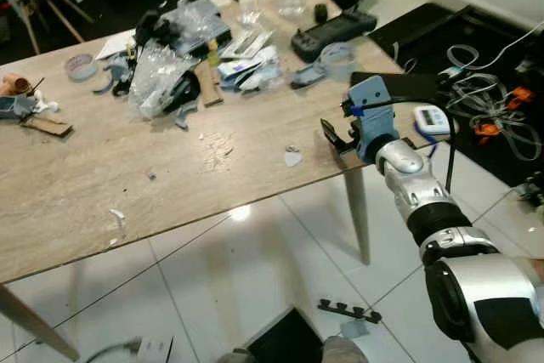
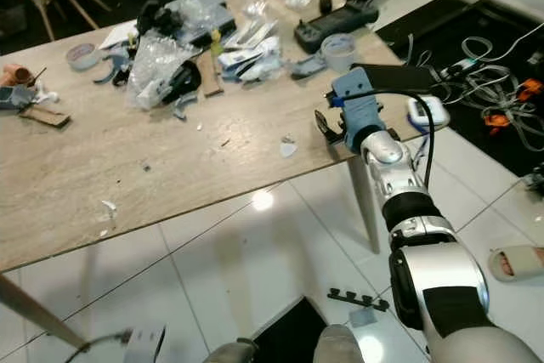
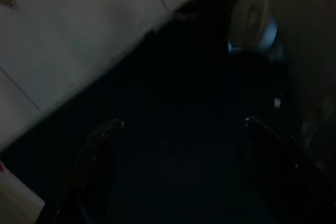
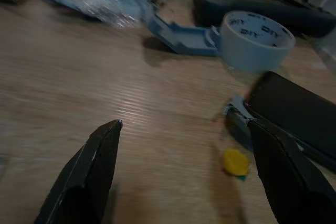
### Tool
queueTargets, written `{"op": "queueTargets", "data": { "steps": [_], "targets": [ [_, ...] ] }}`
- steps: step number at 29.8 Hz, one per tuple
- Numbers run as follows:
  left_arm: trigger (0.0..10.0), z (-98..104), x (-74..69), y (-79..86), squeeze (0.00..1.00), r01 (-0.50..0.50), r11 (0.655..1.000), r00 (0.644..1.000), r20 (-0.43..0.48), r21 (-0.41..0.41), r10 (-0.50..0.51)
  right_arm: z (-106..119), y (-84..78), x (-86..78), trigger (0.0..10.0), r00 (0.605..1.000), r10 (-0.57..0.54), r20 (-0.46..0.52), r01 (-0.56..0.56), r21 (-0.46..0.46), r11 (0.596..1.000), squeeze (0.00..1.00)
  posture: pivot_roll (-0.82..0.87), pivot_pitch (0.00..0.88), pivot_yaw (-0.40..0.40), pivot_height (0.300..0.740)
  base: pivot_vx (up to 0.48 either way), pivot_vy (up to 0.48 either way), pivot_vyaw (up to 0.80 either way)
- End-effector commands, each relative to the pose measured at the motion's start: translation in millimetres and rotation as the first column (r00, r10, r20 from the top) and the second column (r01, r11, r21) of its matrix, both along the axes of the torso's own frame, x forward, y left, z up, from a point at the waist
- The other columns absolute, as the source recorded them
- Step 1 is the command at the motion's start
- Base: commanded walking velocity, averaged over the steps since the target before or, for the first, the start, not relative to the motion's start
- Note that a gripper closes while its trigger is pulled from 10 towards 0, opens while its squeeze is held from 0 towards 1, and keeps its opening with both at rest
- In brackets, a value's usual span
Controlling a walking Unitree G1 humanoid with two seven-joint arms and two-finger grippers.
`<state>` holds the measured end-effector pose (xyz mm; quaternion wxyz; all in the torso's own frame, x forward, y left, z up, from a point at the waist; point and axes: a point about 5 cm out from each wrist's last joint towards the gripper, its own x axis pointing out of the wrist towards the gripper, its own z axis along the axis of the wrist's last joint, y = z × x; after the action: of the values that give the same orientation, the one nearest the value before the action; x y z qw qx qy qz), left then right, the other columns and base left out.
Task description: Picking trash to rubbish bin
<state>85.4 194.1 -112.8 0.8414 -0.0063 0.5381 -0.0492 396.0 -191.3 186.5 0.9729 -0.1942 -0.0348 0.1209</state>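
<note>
Wooden table (image 1: 102,184) | tape roll (image 4: 255,40), possibly phone (image 4: 294,111) before right gripper (image 4: 184,174)

On the table (image 1: 102,184) the plastic wrap (image 1: 157,74) lies left of the tape roll (image 1: 338,55), the controller (image 1: 333,33) behind it.

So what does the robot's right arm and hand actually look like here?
The right arm is glossy silver in rounded segments with black bands at the joints. A light blue block sits at the wrist, with a black cable looping off it. The right hand has two long, tapering black fingers.
</note>
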Motion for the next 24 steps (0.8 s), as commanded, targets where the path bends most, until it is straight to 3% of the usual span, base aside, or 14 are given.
{"op": "queueTargets", "data": {
  "steps": [1,7,11,15,20,24],
  "targets": [
    [10.0,-2.2,-15.4,3.2,0.00,0.033,0.999,0.999,-0.042,-0.010,-0.033,5.6,-6.5,0.9,10.0,0.999,-0.028,0.022,0.029,-0.036,0.999,0.00,-0.09,0.288,0.135,0.740,0.000,0.000,0.00],
    [10.0,-0.5,-24.6,14.1,0.00,0.061,0.998,0.998,-0.035,-0.004,-0.061,29.8,-34.9,-0.6,10.0,0.991,-0.081,0.110,0.088,-0.064,0.994,0.00,-0.06,0.357,0.172,0.740,0.000,0.000,0.00],
    [10.0,0.2,-25.1,16.6,0.00,0.068,0.998,0.997,-0.031,-0.003,-0.068,42.3,-37.2,-1.3,10.0,0.986,-0.050,0.158,0.063,-0.078,0.995,0.00,-0.06,0.371,0.181,0.740,0.000,0.000,0.00],
    [10.0,1.9,-26.1,21.9,0.00,0.079,0.997,0.997,-0.018,0.000,-0.079,79.4,-34.8,-3.4,10.0,0.960,0.056,0.276,-0.020,-0.134,0.991,0.00,-0.06,0.394,0.192,0.740,0.000,0.000,0.00],
    [10.0,2.4,-26.2,21.1,0.00,0.090,0.996,0.996,-0.008,-0.007,-0.090,92.2,-37.9,-2.4,10.0,0.955,0.058,0.290,-0.005,-0.181,0.983,0.00,-0.05,0.409,0.199,0.740,0.000,0.000,0.00],
    [10.0,3.0,-26.3,20.1,0.00,0.103,0.995,0.995,0.007,-0.015,-0.103,92.6,-52.0,-2.1,10.0,0.963,-0.003,0.269,0.075,-0.258,0.963,0.00,-0.04,0.428,0.208,0.740,0.000,0.000,0.00]
  ]
}}
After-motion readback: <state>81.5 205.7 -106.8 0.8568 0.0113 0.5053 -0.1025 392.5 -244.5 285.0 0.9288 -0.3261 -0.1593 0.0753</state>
